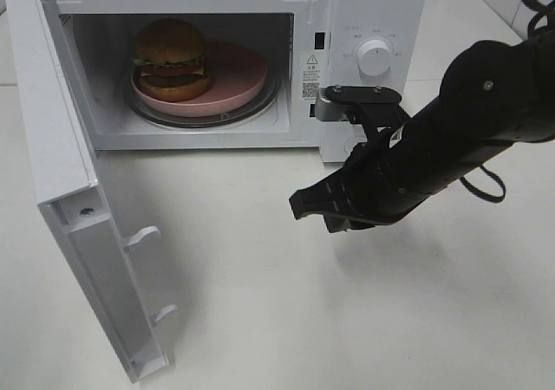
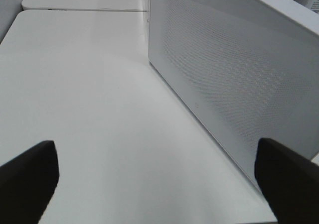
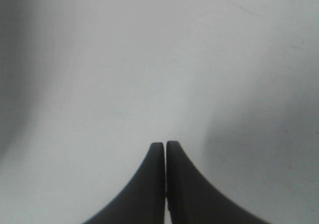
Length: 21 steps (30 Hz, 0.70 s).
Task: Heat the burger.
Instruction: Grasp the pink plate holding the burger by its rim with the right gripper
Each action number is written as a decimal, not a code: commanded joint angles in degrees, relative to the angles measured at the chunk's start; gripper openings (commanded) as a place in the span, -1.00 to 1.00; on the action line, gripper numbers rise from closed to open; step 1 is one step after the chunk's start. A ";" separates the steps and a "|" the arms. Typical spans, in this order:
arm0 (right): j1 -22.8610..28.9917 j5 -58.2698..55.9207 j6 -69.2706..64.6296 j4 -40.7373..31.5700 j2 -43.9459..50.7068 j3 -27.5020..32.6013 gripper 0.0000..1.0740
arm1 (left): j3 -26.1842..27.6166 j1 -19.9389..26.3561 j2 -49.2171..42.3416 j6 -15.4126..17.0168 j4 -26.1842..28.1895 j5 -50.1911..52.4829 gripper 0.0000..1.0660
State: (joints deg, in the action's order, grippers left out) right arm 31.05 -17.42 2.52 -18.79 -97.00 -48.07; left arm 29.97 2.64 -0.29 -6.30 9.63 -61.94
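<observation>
While the microwave [image 1: 373,9] sits at the 12 o'clock end of the table [image 1: 347,321] with its door [image 1: 61,173] swung wide open toward 7 o'clock, the burger [image 1: 171,58] is already inside. It's upright on the pink plate [image 1: 238,82], pushed over to roughly the plate's 10 o'clock edge, and the plate rests on the glass turntable [image 1: 208,119]. You can see the bun, lettuce and patty layers fine from the high camera.

The right gripper [image 1: 299,204] is out in front of the oven, at about 4 o'clock from the cavity, below the control knob [image 1: 375,58]. Its arm comes in from 3 o'clock. The wrist camera shows that gripper [image 3: 165,149] clenched tight, the two black fingers [image 3: 144,184] pressed together with nothing between them, just bare white tabletop beyond.

The left gripper [image 2: 158,176] doesn't show in the high view at all. Its own camera has the jaws spread wide and empty, over the table, with a white dotted panel [image 2: 234,84] of the microwave just ahead at about 1 o'clock. I can't say for sure if that's the door's outer face.
</observation>
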 commanded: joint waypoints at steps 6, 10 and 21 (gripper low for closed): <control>-0.29 -17.19 1.66 21.26 4.41 -7.05 -0.92 | -0.17 0.17 -0.92 0.00 0.40 0.29 0.87; -0.11 -21.20 7.28 26.87 6.36 -9.34 -0.90 | -0.17 0.17 -0.92 0.00 0.40 0.29 0.87; -0.11 -25.78 45.89 27.10 8.94 -12.20 -0.83 | -0.17 0.17 -0.92 0.00 0.40 0.29 0.87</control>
State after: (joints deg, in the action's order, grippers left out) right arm 31.05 -42.63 44.92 8.02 -88.64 -59.87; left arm 29.97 2.64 -0.29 -6.30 9.63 -61.94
